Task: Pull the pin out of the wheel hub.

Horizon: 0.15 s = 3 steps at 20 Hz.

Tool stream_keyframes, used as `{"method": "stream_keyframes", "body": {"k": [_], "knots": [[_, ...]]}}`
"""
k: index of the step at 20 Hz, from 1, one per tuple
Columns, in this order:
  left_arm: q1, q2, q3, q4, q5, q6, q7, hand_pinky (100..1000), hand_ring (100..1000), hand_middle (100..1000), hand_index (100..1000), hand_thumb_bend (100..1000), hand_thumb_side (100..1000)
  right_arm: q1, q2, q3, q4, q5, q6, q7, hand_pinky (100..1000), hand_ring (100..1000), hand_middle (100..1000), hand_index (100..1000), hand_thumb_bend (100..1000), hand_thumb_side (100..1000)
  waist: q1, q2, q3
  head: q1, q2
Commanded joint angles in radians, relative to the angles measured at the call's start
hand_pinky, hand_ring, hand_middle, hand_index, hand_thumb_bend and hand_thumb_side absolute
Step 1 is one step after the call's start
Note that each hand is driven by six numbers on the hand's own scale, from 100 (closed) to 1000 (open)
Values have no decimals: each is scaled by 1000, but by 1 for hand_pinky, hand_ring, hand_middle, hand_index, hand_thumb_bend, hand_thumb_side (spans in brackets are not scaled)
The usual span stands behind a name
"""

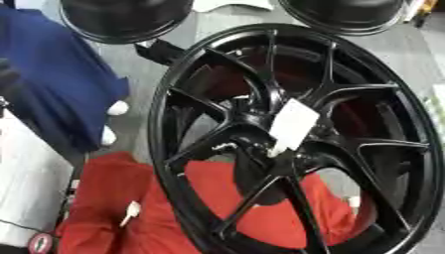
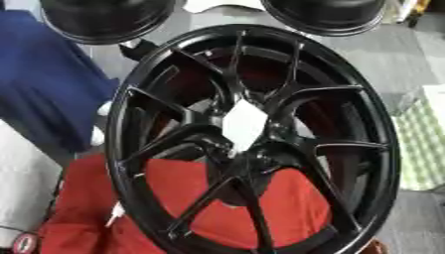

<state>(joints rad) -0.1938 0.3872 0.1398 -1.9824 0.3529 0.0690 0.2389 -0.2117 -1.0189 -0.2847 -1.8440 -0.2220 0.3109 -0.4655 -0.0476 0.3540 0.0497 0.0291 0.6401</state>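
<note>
Neither hand in view, so finger state cannot be told. Hub [image 1: 291,144] stands tilted on red cloth [image 1: 130,198], white tag [image 1: 292,125] at centre; pin not discernible. Risk: a blind reach snags the tag or tips the hub.

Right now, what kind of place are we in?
Probably a wheel workshop or storeroom: a big black wheel with a white tag at its centre, more black wheels behind, red cloth beneath.
</note>
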Motion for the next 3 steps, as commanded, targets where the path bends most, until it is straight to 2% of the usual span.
{"method": "stream_keyframes", "body": {"k": [1,3], "knots": [[-10,13,2,-18,3,-6,-4,809,771,702,824,132,625,-11,-6,26,-126,-68,-21,-77,657,665,617,713,100,606,5,-12,2,-9,-7],[-14,12,1,-18,3,-8,-5,809,771,702,824,132,625,-21,5,52,-149,-83,-46,-109,650,659,621,715,100,601,9,-10,5,-12,-7]]}}
